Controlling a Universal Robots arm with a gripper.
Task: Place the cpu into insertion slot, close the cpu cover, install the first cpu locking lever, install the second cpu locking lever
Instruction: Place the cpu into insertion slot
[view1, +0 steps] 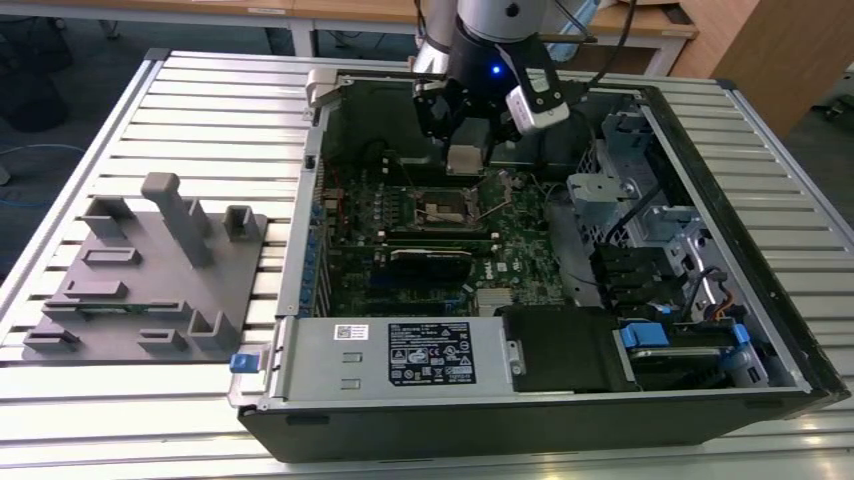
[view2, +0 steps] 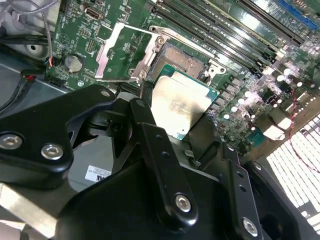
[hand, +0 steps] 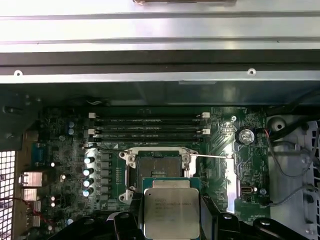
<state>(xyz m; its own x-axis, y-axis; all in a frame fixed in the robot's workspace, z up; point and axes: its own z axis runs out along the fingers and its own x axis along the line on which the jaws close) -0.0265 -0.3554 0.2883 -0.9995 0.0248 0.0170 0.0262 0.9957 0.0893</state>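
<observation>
The pincer (hand: 171, 226) is closed on the cpu (hand: 171, 206), holding it by its edges near the uncovered insertion slot (hand: 157, 171), not in it. The cpu cover (view2: 122, 50) is flipped open. The writing on the power supply label (view1: 430, 352) is unreadable.

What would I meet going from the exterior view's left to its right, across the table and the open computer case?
Grey moulded plastic fixture with upright pegs → small square dark insertion slot with a silvery rim → black plastic shroud → black metal side wall of the case.
</observation>
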